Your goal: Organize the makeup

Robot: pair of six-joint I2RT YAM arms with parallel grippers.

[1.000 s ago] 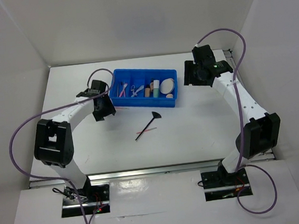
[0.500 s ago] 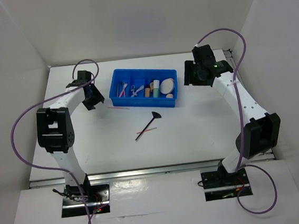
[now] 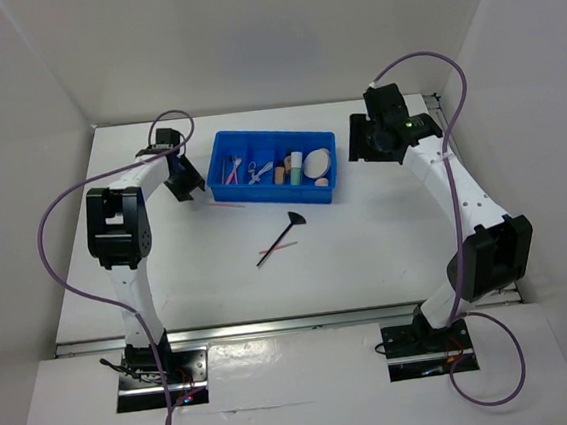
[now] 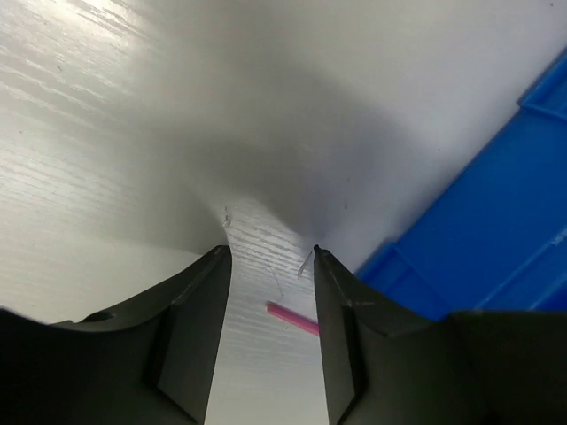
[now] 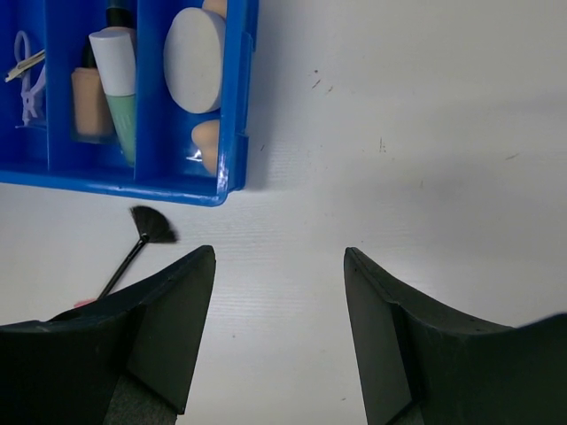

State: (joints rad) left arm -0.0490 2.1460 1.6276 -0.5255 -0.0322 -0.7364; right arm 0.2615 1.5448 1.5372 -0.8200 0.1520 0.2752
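The blue tray holds a beige bottle, a mint-green tube, a round cream puff, a peach sponge and thin sticks. A black brush lies on the table in front of the tray, with a thin pink stick beside it. Another pink stick lies by the tray's left front corner. My left gripper is open at the tray's left end, and this stick's tip lies between its fingers. My right gripper is open and empty, right of the tray.
The tray's blue wall is close on the right of my left gripper. White enclosure walls stand at the back and sides. In the right wrist view the brush head lies just beyond the left finger.
My left gripper has moved from in front of the tray's left corner back and left, then settled beside the tray's left end; its elbow swung far back. The right arm has not moved.
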